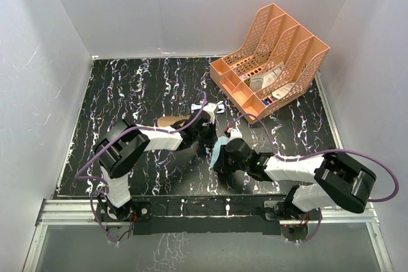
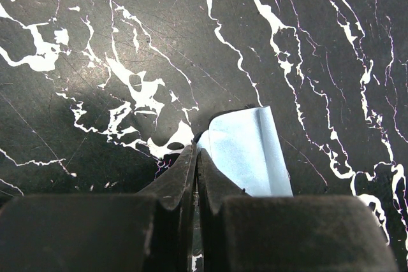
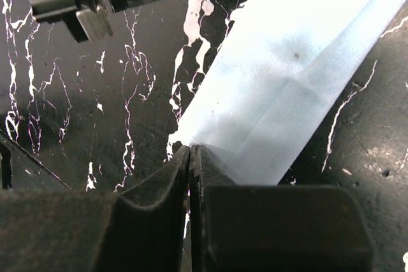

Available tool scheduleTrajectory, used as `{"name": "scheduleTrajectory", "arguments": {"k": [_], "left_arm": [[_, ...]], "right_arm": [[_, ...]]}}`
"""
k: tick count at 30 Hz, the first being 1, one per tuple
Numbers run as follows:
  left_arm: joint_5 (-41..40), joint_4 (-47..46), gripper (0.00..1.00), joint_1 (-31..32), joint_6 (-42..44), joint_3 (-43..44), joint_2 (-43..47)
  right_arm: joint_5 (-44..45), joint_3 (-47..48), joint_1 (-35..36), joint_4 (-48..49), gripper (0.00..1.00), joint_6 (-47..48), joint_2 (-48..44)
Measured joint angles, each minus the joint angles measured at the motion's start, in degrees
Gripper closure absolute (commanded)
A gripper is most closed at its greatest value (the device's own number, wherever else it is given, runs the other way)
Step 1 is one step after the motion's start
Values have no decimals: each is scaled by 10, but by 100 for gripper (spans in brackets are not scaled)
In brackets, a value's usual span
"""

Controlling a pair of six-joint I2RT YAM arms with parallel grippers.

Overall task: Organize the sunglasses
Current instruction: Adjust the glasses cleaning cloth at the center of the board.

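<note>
We are seeing the right claw (image 3: 190, 148) pinching one blue cloth (image 3: 287, 74). The left claw (image 2: 194, 151) is closed at its corner, though its hold is hard to make out. One pair of sunglasses (image 1: 218, 107) is lying beyond the left wrist, partly hidden, near one brown case (image 1: 171, 120). The worktop (image 1: 127, 93) is offering room leftward.

Table (image 1: 127, 93): black top veined in white, enclosed by white panels (image 1: 191, 4).
File organiser (image 1: 299, 36): peach plastic lattice with several slanted compartments, stood at the table's 2 o'clock corner. Papers and small packets lay in its bays, kinds not legible.
Case (image 1: 171, 120): brown, oblong, just off centre toward 10 o'clock, partly hidden.
Light blue cloth (image 1: 220, 151): creased, near centre toward 5 o'clock.
</note>
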State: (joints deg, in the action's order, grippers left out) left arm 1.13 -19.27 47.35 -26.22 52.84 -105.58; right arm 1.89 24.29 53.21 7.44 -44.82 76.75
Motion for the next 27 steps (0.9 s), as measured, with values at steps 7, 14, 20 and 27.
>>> {"name": "scheduleTrajectory", "arguments": {"k": [7,14,20,27], "left_arm": [[0,0,100,0,0,0,0],[0,0,100,0,0,0,0],[0,0,100,0,0,0,0],[0,0,100,0,0,0,0]], "right_arm": [[4,-1,4,-26,96,3,-17],[15,10,5,-49,96,21,-20],[23,30,5,-64,96,41,-15],[23,48,5,-64,95,50,-14]]}}
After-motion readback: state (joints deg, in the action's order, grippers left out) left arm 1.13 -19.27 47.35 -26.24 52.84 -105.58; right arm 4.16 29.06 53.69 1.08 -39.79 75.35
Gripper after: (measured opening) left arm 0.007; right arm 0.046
